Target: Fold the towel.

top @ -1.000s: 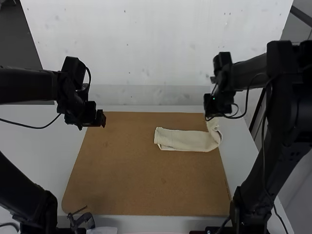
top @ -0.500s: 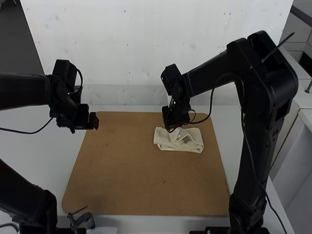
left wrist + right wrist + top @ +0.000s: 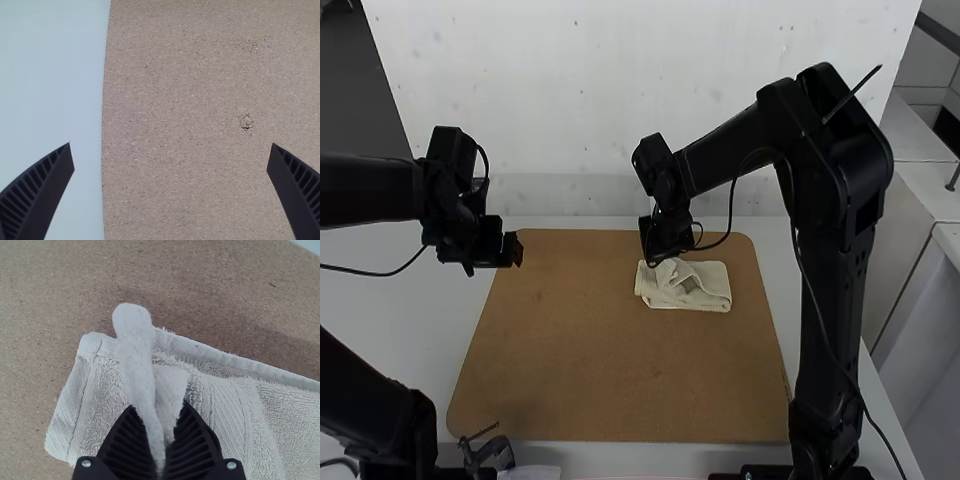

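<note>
The towel point(image 3: 698, 290) is lying on the brown board point(image 3: 620, 370), toward the far edge and right of the board's centre, and is forming a compact, layered rectangle with an uneven, raised portion at its left part. The right gripper point(image 3: 665, 252) is standing over that left part, near the towel's rear edge. In the right wrist view, the right gripper point(image 3: 159, 407) is clamping a pinched fold of the towel; the fold is rising between the black ribbed fingers point(image 3: 130, 437) and is projecting past their tips, while the remaining layers are resting beneath. The left gripper point(image 3: 512, 250) is hovering near the board's far left corner, well apart from the towel. In the left wrist view, its fingers point(image 3: 42, 187) are standing wide apart, gripping nothing, above the board and the adjoining white table point(image 3: 50, 90).
</note>
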You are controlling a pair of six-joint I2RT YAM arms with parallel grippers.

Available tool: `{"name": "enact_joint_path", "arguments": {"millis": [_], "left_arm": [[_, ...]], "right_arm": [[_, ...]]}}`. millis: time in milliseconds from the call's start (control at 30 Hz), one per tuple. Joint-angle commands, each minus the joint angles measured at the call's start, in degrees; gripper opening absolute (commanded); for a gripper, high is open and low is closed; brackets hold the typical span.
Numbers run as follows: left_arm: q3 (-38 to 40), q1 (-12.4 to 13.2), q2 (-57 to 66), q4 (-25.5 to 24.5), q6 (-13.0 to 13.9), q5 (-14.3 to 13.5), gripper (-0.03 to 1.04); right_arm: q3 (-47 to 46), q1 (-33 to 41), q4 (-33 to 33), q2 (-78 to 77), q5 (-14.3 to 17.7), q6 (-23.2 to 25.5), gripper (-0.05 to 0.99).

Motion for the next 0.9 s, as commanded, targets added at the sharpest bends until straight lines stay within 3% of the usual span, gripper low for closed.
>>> {"name": "enact_joint_path", "arguments": {"millis": [0,33,100,133,167,300,367,500,867], "left_arm": [[-0.8,0.9,0.4,0.8,1.4,0.8,1.01],[-0.8,0.9,0.4,0.8,1.4,0.8,1.01],[-0.8,0.9,0.4,0.9,1.4,1.0,1.01],[-0.9,0.9,0.4,0.9,1.4,1.0,1.01],[-1.0,0.9,0.4,0.9,1.4,1.1,1.01],[-1.0,1.1,0.4,1.1,1.4,1.1,1.01],[-1.2,1.2,0.1,1.1,1.6,1.1,1.01],[-1.2,1.5,-0.3,1.1,1.7,1.5,1.01],[-1.4,0.1,-0.2,1.2,1.1,1.6,1.01]], "right_arm": [[0.8,1.6,0.0,1.1,1.5,1.0,0.02],[0.6,1.7,0.5,1.0,1.9,1.2,0.13],[0.6,1.5,1.5,0.0,1.3,1.5,0.52],[0.7,1.6,2.0,-1.2,1.2,1.8,0.67],[1.1,1.5,2.0,-2.1,1.2,2.3,0.71],[2.5,-0.2,2.0,-6.4,0.6,2.4,0.71],[2.7,-1.4,1.0,-7.8,0.5,2.2,0.65],[0.8,-2.6,-0.2,-8.1,1.2,1.6,0.01],[-2.7,1.1,-0.4,-2.8,1.2,0.9,0.02]]}}
